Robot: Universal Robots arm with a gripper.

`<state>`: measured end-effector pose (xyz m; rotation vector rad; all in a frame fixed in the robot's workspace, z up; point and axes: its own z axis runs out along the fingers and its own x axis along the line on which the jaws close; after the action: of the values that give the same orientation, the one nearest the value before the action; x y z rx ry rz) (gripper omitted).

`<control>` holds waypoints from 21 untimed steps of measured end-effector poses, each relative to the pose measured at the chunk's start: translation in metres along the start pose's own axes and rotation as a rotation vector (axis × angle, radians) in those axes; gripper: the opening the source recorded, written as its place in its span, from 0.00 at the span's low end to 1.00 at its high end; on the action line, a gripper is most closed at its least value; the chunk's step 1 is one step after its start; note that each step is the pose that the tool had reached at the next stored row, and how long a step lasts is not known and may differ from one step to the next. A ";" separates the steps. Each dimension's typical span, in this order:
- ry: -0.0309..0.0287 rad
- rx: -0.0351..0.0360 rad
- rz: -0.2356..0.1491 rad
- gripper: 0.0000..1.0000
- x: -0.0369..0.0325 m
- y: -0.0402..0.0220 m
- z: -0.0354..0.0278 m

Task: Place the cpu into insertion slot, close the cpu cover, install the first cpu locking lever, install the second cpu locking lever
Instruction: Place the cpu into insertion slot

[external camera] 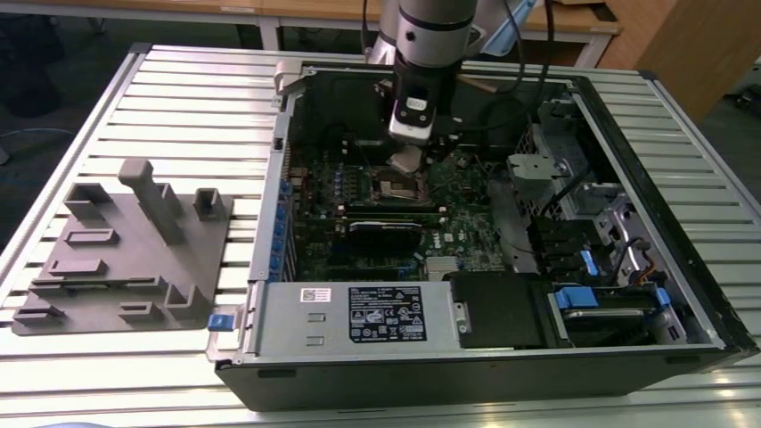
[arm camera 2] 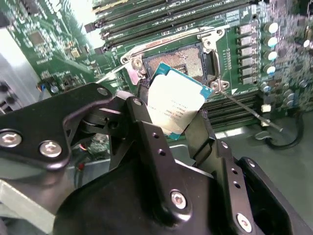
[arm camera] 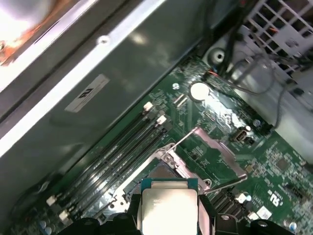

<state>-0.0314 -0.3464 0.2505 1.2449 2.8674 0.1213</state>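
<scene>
My gripper (external camera: 408, 153) hangs inside the open computer case (external camera: 666, 348), shut on the cpu (external camera: 405, 163), a small silver-tan square. It hovers tilted just above the insertion slot (external camera: 397, 186). In the second wrist view the black fingers (arm camera 2: 142, 105) pinch the cpu (arm camera 2: 177, 104) by two opposite edges, and the gold-brown insertion slot (arm camera 2: 191, 61) lies uncovered just beyond it. A thin locking lever (arm camera 2: 244, 105) sticks out free beside the socket. In the first wrist view the cpu (arm camera: 168, 210) is over the socket's near edge. The cpu cover (arm camera: 217, 149) stands swung up behind it.
Long black memory slots (arm camera 2: 161, 19) run beside the socket. A black module (external camera: 387, 226) lies in front of it. A labelled power supply (external camera: 356, 314) and drive bays (external camera: 594, 303) fill the case's near side. A grey fixture block (external camera: 119, 254) sits on the slatted table at the exterior view's left.
</scene>
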 end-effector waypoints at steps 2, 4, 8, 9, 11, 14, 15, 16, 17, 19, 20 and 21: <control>-0.0029 -0.0006 0.037 0.54 0.0000 0.0000 0.0004; -0.0058 -0.0010 0.073 0.54 0.0000 -0.0001 0.0006; -0.0117 -0.0022 0.146 0.54 0.0000 -0.0001 0.0014; -0.0131 -0.0025 0.164 0.54 0.0000 -0.0001 0.0015; -0.0159 -0.0031 0.200 0.54 0.0000 -0.0002 0.0019; -0.0201 -0.0041 0.255 0.54 -0.0001 -0.0002 0.0024; -0.0214 -0.0045 0.273 0.54 -0.0001 -0.0002 0.0026; -0.0228 -0.0049 0.291 0.54 -0.0001 -0.0002 0.0028; -0.0242 -0.0052 0.309 0.54 -0.0001 -0.0002 0.0030; -0.0269 -0.0058 0.345 0.54 -0.0001 -0.0003 0.0033; -0.0283 -0.0061 0.362 0.54 -0.0001 -0.0003 0.0035; -0.0298 -0.0065 0.382 0.54 -0.0001 -0.0003 0.0036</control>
<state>-0.0314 -0.3464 0.2469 1.7600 2.5660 0.1134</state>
